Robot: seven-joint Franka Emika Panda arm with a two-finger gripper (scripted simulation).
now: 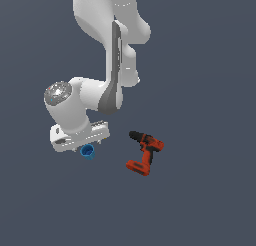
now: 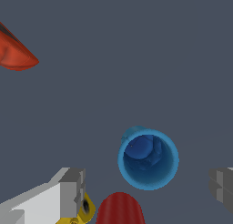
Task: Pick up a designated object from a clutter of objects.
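The small blue cup point(image 2: 148, 159) stands upright on the dark floor, its open mouth facing the wrist camera. It also shows in the exterior view point(image 1: 87, 151), just under the white hand. My gripper point(image 2: 145, 189) is open, with one fingertip point(image 2: 70, 191) on one side of the cup and the other point(image 2: 222, 185) on the far side. The cup lies roughly between them, untouched. In the exterior view the gripper point(image 1: 86, 146) hovers right over the cup. The red cup point(image 2: 119, 210) lies beside the blue cup. A yellow object point(image 2: 85, 212) peeks out from behind one finger.
The orange-red and black power drill point(image 1: 145, 153) lies on the floor to the exterior view's right of the blue cup. Only one red end of the drill point(image 2: 16, 53) shows in the wrist view. The red cup and the yellow object are hidden by the hand in the exterior view.
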